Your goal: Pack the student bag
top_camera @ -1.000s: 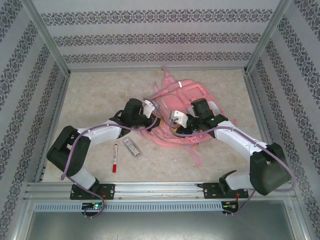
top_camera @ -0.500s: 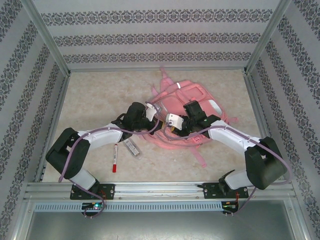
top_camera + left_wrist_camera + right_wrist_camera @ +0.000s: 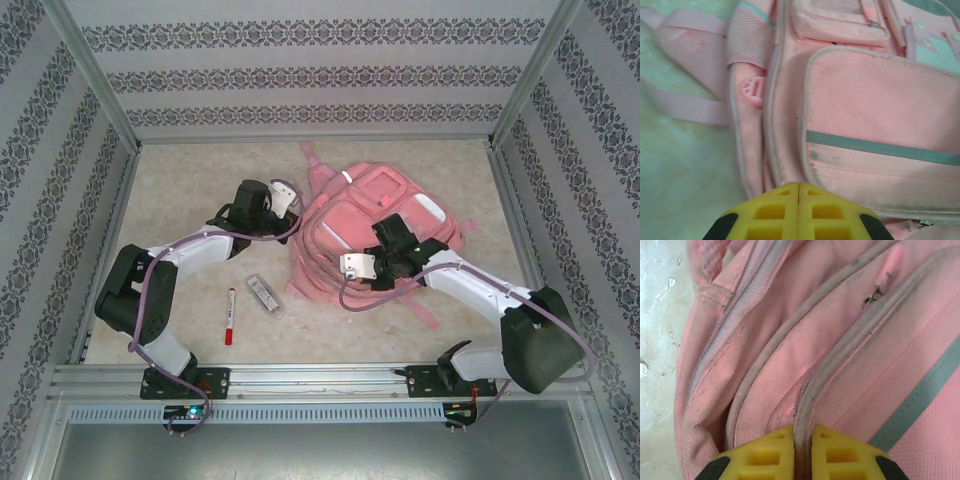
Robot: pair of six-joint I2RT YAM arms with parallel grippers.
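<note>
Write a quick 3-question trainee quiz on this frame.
1. True or false: the left end effector grips the bag.
2. The right end effector is shut on: A) a strap, B) a piped seam of the bag, C) a zipper pull.
3. How many loose items lie on the table left of the bag?

Key: 1. False, it is shut on nothing. 2. B. 3. Two: a red marker and a small grey item.
</note>
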